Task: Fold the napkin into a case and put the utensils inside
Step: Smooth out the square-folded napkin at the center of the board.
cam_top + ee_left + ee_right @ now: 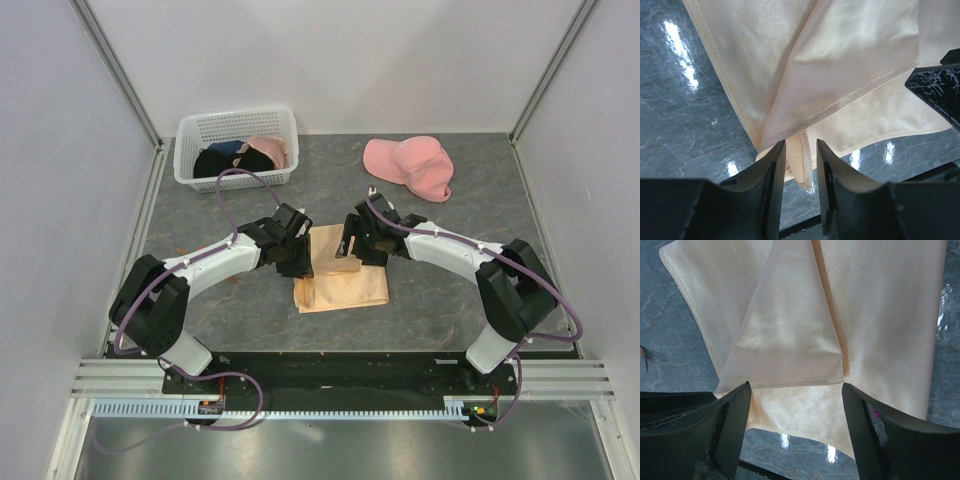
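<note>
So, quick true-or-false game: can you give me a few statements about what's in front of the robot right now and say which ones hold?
1. The napkin lies fully flat and unfolded. False: one flap is folded over it.
2. The right gripper is open above the napkin. True.
3. The white basket is empty. False: it holds dark and pink clothes.
4. The pink cap lies outside the basket. True.

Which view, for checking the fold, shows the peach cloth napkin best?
Right wrist: the shiny peach-tan cloth napkin shows large, flap and stitched hem clear. Left wrist shows a folded corner; top view shows it small, partly hidden.
</note>
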Robot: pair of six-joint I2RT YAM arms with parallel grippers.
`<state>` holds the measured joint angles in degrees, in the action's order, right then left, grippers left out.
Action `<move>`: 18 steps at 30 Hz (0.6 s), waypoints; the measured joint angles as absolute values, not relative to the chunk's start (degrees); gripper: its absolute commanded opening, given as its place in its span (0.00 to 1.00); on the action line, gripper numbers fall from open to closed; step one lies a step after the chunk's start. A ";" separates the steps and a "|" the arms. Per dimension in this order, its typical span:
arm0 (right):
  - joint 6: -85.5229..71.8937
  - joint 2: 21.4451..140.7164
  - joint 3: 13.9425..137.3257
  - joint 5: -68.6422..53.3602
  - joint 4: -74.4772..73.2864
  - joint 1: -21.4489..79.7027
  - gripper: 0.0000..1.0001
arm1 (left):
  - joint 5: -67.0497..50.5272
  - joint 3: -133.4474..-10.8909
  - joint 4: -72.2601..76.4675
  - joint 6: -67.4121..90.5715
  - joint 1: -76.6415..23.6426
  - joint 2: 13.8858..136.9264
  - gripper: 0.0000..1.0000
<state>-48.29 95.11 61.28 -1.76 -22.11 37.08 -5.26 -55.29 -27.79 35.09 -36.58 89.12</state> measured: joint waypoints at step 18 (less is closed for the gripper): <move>-47.48 98.65 57.56 -2.20 -17.56 37.19 0.32 | -1.34 -55.29 -30.96 35.05 -36.36 81.97 0.37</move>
